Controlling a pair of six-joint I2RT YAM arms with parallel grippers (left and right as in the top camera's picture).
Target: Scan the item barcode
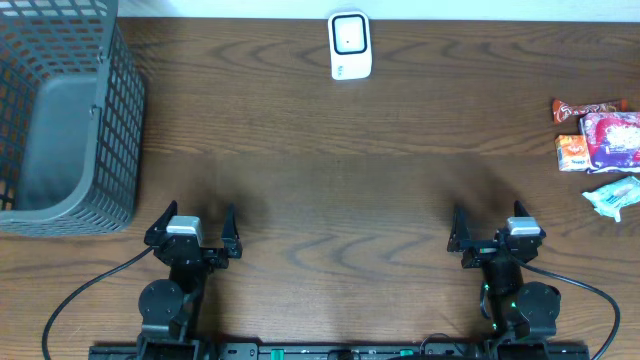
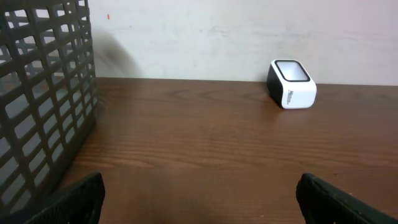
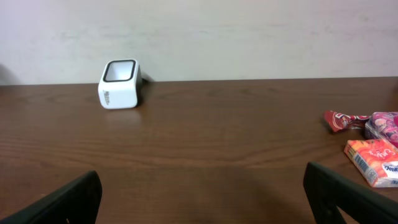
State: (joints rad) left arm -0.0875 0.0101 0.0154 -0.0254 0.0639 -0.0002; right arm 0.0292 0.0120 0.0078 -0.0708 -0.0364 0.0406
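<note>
Items: four snack packets clustered at the table's [image 1: 340, 180] right edge, touching or just beside each other: red-brown wrapper [image 1: 590, 109] farthest, purple packet [image 1: 612, 140], orange packet [image 1: 571, 152], white-teal packet [image 1: 613, 196] nearest. A barcode can be made out on the orange packet's side. Scanner [image 1: 350, 45] sits far centre, a white box with a black-rimmed window on top; side lettering is too small to read.

Only the overhead shows the white-teal packet and the whole grey mesh basket [image 1: 120, 130] at far left. The left wrist view gets the basket wall and the scanner's black back. The right wrist view gets the scanner plus the red, purple and orange packets.

Left gripper [image 1: 197, 222] and right gripper [image 1: 486, 225] are near, well apart from the items, jaws spread wide, holding nothing.

Dark brown wood-grain top, plain pale wall [image 2: 217, 37] behind.
</note>
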